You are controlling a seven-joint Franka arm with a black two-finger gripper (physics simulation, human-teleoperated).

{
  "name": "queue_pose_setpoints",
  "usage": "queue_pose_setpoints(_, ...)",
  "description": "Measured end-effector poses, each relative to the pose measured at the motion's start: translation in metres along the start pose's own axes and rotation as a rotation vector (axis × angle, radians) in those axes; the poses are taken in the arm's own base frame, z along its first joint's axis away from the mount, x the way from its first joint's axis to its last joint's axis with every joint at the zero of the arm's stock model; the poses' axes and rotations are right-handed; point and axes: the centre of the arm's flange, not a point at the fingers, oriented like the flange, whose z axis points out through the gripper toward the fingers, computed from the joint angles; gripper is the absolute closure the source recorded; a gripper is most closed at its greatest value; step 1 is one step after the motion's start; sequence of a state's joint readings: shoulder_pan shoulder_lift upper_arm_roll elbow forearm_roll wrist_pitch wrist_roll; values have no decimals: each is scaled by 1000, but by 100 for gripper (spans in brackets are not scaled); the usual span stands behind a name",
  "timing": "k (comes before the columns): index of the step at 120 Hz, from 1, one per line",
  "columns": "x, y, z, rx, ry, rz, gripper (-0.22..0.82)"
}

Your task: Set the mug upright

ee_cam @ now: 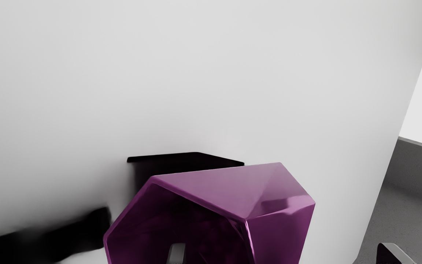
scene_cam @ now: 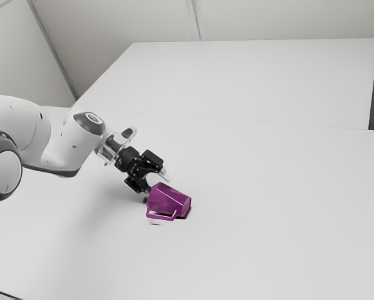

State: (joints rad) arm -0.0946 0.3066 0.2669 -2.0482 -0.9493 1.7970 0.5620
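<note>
The mug (scene_cam: 168,202) is seen lying on its side on the white tabletop (scene_cam: 268,206), well in from the far edge that runs across the exterior view, its mouth turned toward the gripper (scene_cam: 157,185). The gripper is spread wide, with nothing pinched: in the wrist view one finger (ee_cam: 177,253) is lined up with the mouth and the other (ee_cam: 398,253) stands outside, so that a side wall lies between them. For a sound grip, the inner finger should be confirmed well past the rim before the two are closed, and the wall should be squeezed firmly, since a shallow hold could let the mug swivel. It should then be raised a little, turned until its base faces down, and lowered level before release. By the exterior view the handle (scene_cam: 162,217) is placed on the near side, where room should be left for its swing; by the wrist view the dark hollow (ee_cam: 189,220) is revealed.
</note>
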Motion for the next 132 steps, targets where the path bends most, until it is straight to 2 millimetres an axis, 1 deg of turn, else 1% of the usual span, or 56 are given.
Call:
queue_pose_setpoints(23,-2,1,9,-7,-6,-8,31)
queue_pose_setpoints(38,-3,0,10,-12,-3,-14,52)
queue_pose_setpoints(46,-3,1,10,-12,-2,-15,59)
queue_pose_setpoints(62,-4,5,8,-19,4,-9,66)
queue_pose_setpoints(85,-4,15,4,-54,24,6,74)
queue_pose_setpoints(109,-6,26,-2,-73,38,30,76)
queue_pose_setpoints(121,-7,34,-10,-68,57,50,77)
queue_pose_setpoints(125,-7,38,-16,-58,72,60,77)
queue_pose_setpoints(132,-10,50,-31,-21,109,89,77)
